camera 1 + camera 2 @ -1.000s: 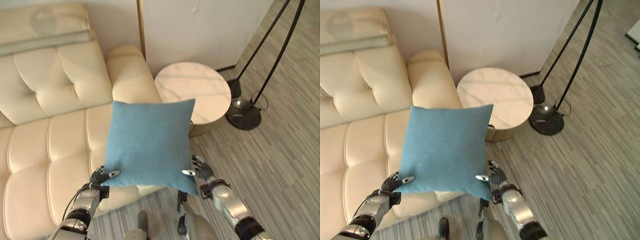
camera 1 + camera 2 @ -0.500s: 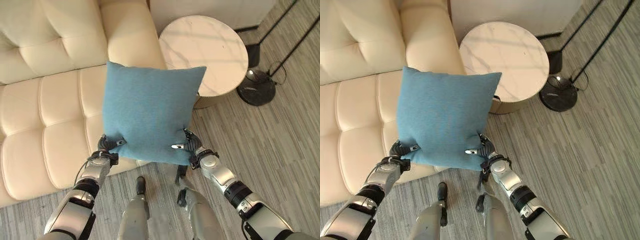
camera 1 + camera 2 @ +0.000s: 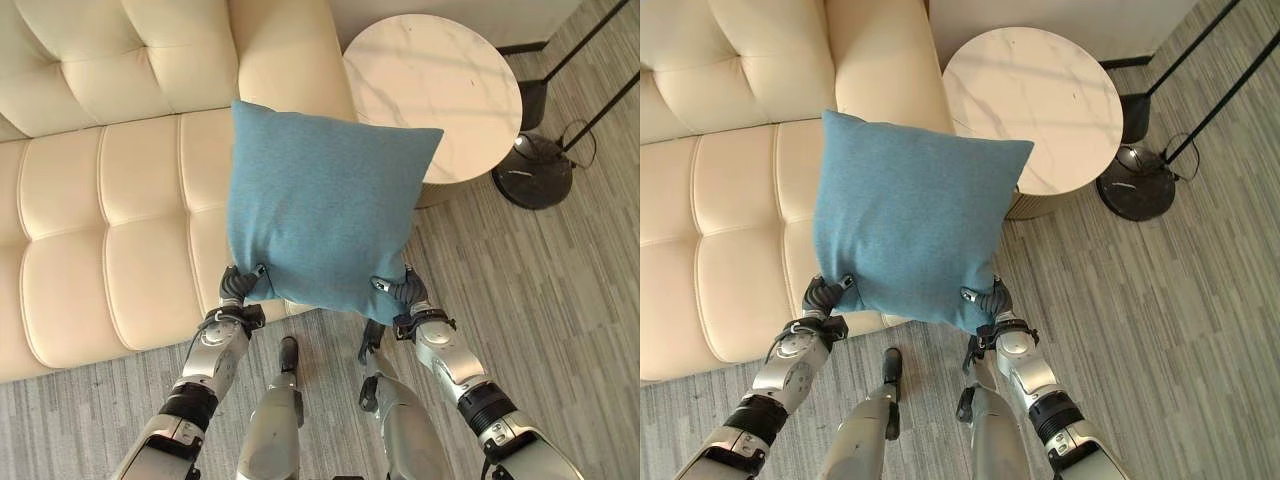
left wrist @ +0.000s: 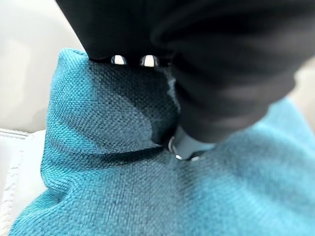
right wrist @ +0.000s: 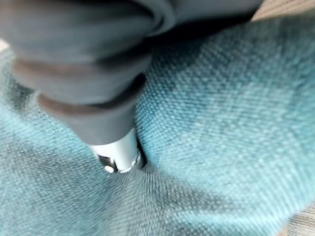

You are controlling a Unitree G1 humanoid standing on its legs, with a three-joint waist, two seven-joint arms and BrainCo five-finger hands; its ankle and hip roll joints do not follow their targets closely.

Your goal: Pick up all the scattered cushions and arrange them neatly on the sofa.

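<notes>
I hold a square blue cushion [image 3: 320,210] upright in the air in front of me, over the front edge of the cream sofa [image 3: 110,220]. My left hand [image 3: 240,287] is shut on its lower left corner, thumb pressed into the cloth [image 4: 182,147]. My right hand [image 3: 403,291] pinches the lower right corner, its thumb [image 5: 118,155] dug into the fabric. The cushion hides most of both hands' fingers and part of the sofa seat and armrest behind it.
A round marble side table [image 3: 435,90] stands to the right of the sofa armrest [image 3: 285,50]. A black floor lamp base [image 3: 535,170] with thin poles sits further right on the grey wood-plank floor [image 3: 560,300].
The view has tilted further down and shifted; the cushion sits a little higher and more to the right in it. Both hands keep their hold on its lower corners.
</notes>
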